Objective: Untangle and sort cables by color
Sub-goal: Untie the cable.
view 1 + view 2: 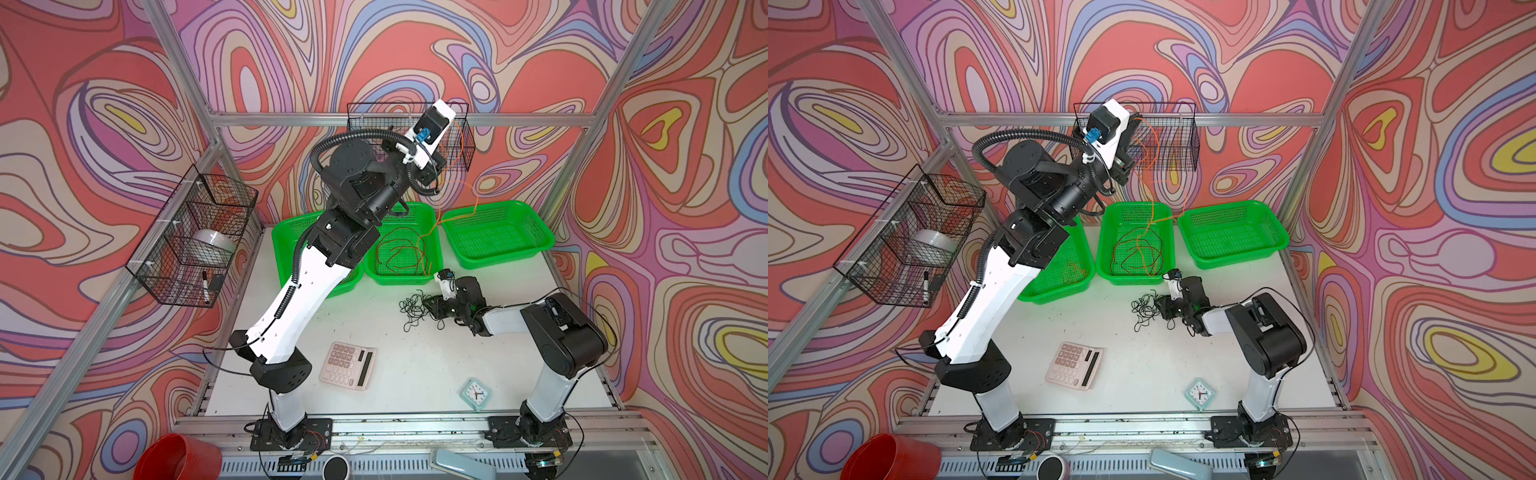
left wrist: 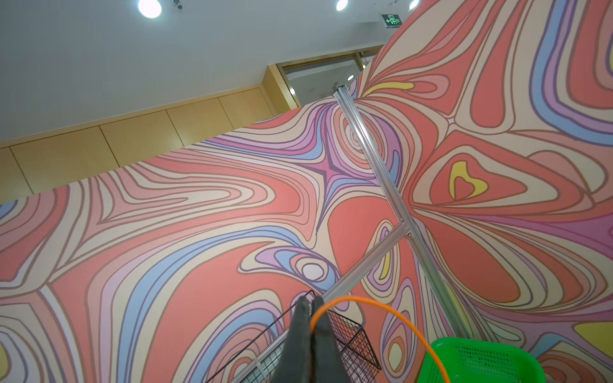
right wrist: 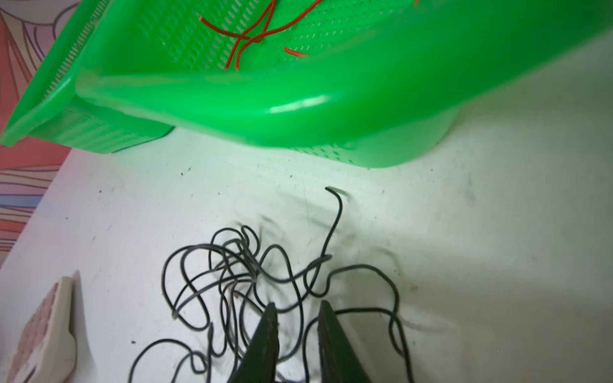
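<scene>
The right gripper is low over the surface, its tips in the black cable tangle. The wall of the middle green basket blocks the way just ahead, the calculator lies off to one side, and bare surface lies between. High up, the left gripper has the wire wall basket and frame rail close ahead, and an orange cable arcs from it.

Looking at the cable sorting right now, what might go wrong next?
The left hand pinches the orange cable, but its tail lies in the middle basket among the red cable, so pulling may drag red out. The loop hangs close to the wire basket and may snag. The right hand, open over the black cable tangle, may grab several loops.
</scene>
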